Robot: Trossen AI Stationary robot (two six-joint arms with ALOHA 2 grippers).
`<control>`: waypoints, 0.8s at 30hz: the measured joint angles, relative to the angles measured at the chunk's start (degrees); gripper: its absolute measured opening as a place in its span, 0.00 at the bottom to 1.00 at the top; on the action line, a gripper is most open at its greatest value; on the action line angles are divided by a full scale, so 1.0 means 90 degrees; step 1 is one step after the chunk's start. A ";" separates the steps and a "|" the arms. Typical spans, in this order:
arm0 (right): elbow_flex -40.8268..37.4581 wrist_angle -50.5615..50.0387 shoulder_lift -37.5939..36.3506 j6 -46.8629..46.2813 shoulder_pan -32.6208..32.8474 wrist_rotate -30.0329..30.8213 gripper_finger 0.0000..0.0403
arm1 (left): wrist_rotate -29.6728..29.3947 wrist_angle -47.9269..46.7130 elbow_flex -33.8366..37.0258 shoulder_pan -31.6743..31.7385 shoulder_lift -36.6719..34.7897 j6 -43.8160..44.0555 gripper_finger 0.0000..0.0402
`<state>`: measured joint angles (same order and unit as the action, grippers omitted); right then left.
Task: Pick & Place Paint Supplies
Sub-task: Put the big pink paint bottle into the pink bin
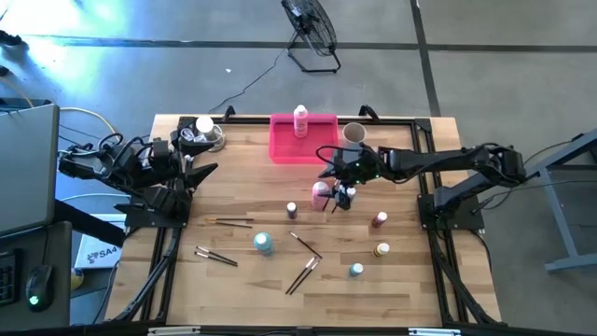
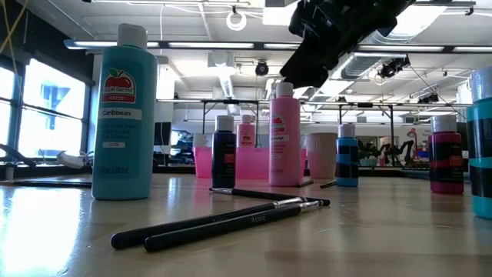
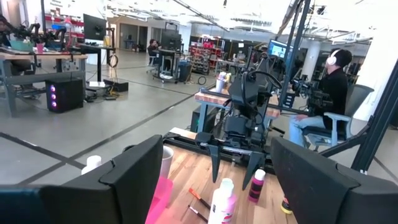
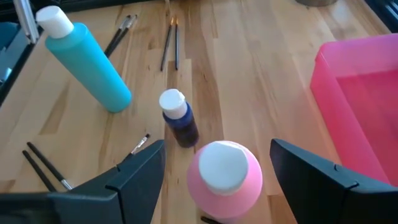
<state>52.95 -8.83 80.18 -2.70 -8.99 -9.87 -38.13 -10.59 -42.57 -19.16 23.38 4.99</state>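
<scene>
Pink bottle (image 4: 224,179) upright mid-table, just in front of the tray (image 1: 284,147), white cap up, directly under the right gripper (image 1: 331,191); fingers spread wide to either side of the cap, not closed on it, nothing held. Tiny blue bottle (image 4: 180,119) just beside it, teal bottle (image 4: 87,62) farther off toward the near edge. One pink bottle (image 1: 300,119) already standing in the tray: judged as one item placed, the rest still to go. Still out on the wood: dark red bottle (image 1: 380,219), yellow bottle (image 1: 381,249), small teal bottle (image 1: 355,270), and brushes (image 1: 303,273) scattered in pairs across the near half. Beige cup (image 1: 354,133) just beside the tray's right corner; contents not visible. Left gripper (image 1: 201,175) parked at the left edge, well apart from everything, fingers open and empty. Likely next: lower, close on the pink bottle below the cap, lift over the tray wall.
</scene>
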 joint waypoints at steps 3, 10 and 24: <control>-0.0001 -0.0016 0.0000 0.0000 0.0000 0.0070 0.70 | -0.0002 -0.0002 0.0000 0.0000 0.0002 0.0000 0.73; -0.0002 -0.0013 0.0000 0.0012 0.0000 0.0086 0.70 | -0.0002 -0.0002 0.0000 0.0001 0.0001 0.0000 0.73; -0.0015 0.0061 0.0209 -0.0021 0.0027 0.0109 0.70 | -0.0004 -0.0007 0.0000 0.0000 0.0000 0.0000 0.73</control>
<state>52.82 -8.28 82.06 -2.89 -8.75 -8.89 -38.17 -10.66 -42.57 -19.15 23.38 4.99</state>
